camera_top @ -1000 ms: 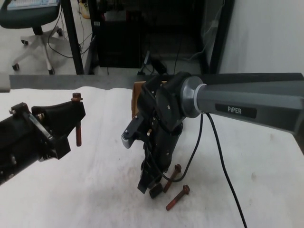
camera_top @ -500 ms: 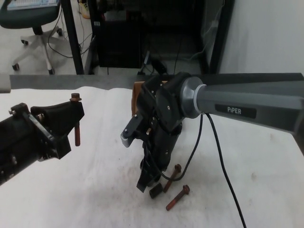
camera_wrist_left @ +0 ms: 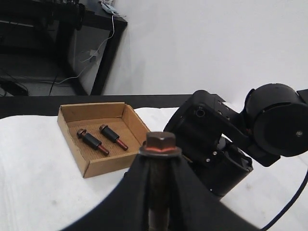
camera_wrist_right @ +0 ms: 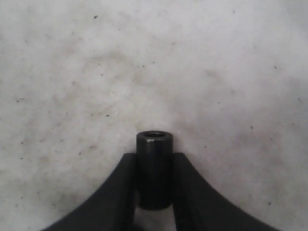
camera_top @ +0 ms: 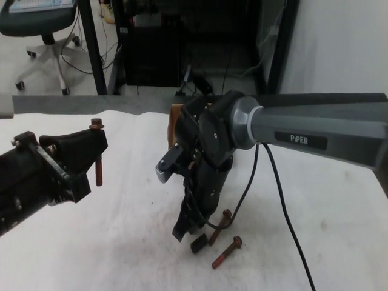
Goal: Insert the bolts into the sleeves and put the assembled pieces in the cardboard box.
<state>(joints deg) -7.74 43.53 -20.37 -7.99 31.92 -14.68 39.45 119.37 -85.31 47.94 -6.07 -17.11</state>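
High view first: the left gripper (camera_top: 99,145) hangs over the left side of the table (camera_top: 121,242), well above the white cloth, and its two fingers are pinched tight on a rusty bolt (camera_top: 98,173). The bolt stands upright, its head just above the fingertips and its shaft pointing straight down. From the left wrist view the two black fingers press either side of the shaft right under the hexagonal head, no gap to speak of.

Over to the right gripper (camera_wrist_right: 154,166), down low at the middle of the table, towards the near edge. Its fingers are closed most of the way around a short black sleeve (camera_wrist_right: 154,144), clamped on both sides, with the open bore visible at the end that sticks out past the fingertips. Whether the sleeve touches the cloth, I cannot tell.

Just beside that gripper two loose bolts lie on the cloth: one (camera_top: 227,251) nearer the near edge, the other (camera_top: 219,225) right behind it, partly under a black cable.

At the far edge, about the middle, sits the cardboard box (camera_wrist_left: 103,163), mostly hidden behind the right arm in the high view. Inside it lie two assembled pieces, one (camera_wrist_left: 93,141) beside the other (camera_wrist_left: 113,136), roughly parallel, each a bolt through a dark sleeve
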